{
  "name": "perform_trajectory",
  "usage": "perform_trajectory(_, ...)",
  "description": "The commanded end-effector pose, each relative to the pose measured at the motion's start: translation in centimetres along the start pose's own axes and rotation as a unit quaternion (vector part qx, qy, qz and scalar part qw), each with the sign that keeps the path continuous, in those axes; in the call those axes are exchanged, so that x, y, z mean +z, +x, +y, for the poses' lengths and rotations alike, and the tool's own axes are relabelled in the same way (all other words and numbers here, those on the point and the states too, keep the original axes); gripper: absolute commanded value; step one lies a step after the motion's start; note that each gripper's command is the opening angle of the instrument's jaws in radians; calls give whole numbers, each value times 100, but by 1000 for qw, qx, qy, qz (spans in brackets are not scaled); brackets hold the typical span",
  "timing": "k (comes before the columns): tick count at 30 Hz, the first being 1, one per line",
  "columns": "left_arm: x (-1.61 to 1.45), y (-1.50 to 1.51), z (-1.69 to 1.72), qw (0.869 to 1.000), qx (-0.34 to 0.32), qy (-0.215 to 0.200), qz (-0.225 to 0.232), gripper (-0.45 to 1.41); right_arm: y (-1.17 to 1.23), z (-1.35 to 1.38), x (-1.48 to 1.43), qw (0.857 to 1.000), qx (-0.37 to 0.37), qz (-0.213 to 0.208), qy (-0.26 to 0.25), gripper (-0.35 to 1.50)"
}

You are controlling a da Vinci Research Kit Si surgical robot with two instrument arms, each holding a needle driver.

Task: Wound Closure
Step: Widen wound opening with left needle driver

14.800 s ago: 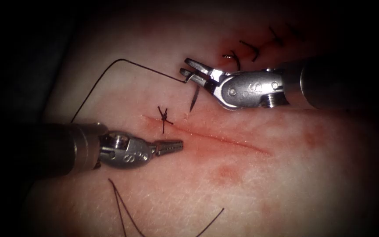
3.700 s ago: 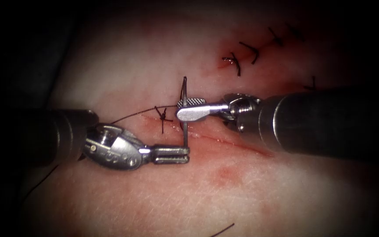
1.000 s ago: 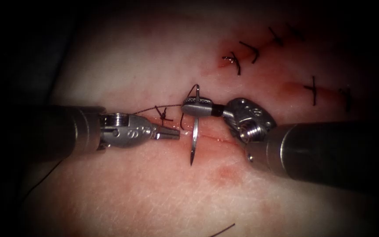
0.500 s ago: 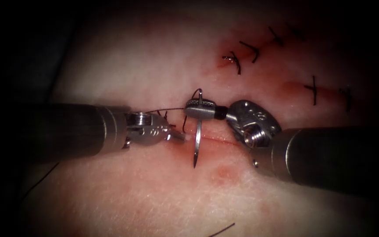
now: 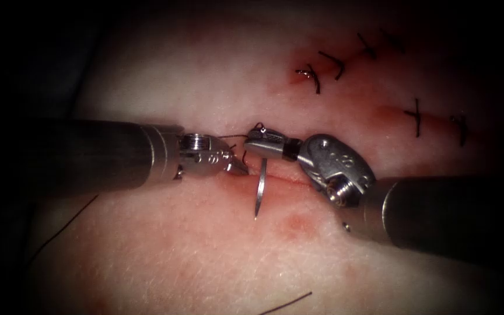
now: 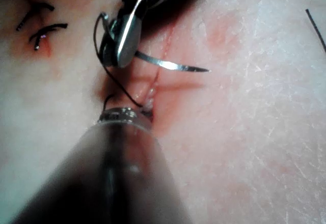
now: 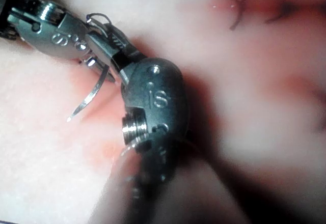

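The right tool [image 5: 263, 140] comes in from the right, its jaws shut on the curved needle [image 5: 258, 192] close to its thread end. The needle hangs free across the cut [image 5: 290, 178], its tip pointing down and out of the tissue [image 5: 205, 251]. The left tool [image 5: 237, 165] presses its tip into the cut's left end beside the needle. Dark thread [image 5: 228, 137] loops from the needle's end and runs left past the left tool. The left wrist view shows the needle [image 6: 173, 65] under the right tool [image 6: 125, 35]. In the right wrist view the needle [image 7: 89, 95] curves below both tools.
Finished stitches [image 5: 313, 79] sit above and right of the cut, with others [image 5: 416, 116] further right. Loose thread [image 5: 65, 226] lies at the lower left and another strand [image 5: 287, 302] near the bottom edge. Red fluid [image 5: 296, 224] stains the tissue below the cut.
The left tool has slid right and slightly up, now covering the earlier knot at the cut's left end. The right tool still holds the needle, almost in place.
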Motion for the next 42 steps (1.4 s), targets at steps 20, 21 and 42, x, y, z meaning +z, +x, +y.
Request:
perform_trajectory(20, 17, 2, 20, 994, -6, -61, -88, -20, -16, 6, 24, 994, -101, 13, -26, -35)
perform_trajectory(21, 16, 2, 20, 994, -7, -61, -88, -27, -16, 5, 24, 994, -106, 16, -28, -35)
perform_trajectory(42, 11, 9, 28, 994, -19, -74, -78, 46, -31, -4, 35, 982, -182, 38, -39, -35)
